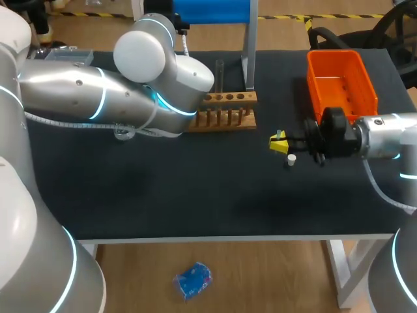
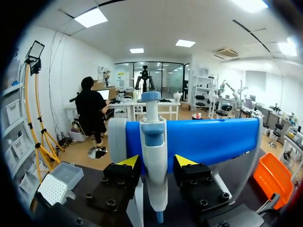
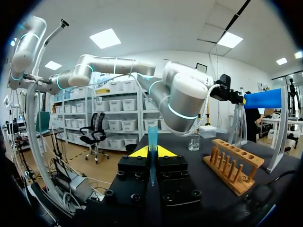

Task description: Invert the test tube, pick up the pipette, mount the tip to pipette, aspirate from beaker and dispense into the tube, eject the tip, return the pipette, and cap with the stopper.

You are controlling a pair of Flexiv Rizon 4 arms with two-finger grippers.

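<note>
Table [image 1: 195,195] | rack [image 1: 228,111] holds test tube [image 1: 219,72] | right jaws grip blue tip [image 3: 152,142]

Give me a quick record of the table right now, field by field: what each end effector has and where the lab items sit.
left end effector: at the white and blue pipette hanging on the blue stand; grip unclear
right end effector: shut on a translucent blue pipette tip, held upright
wooden test tube rack: mid table, glass test tube upright at it
small white stopper: on the black table, beside the right end effector
clear glass beaker: near the rack's end
orange plastic bin: back right
</note>
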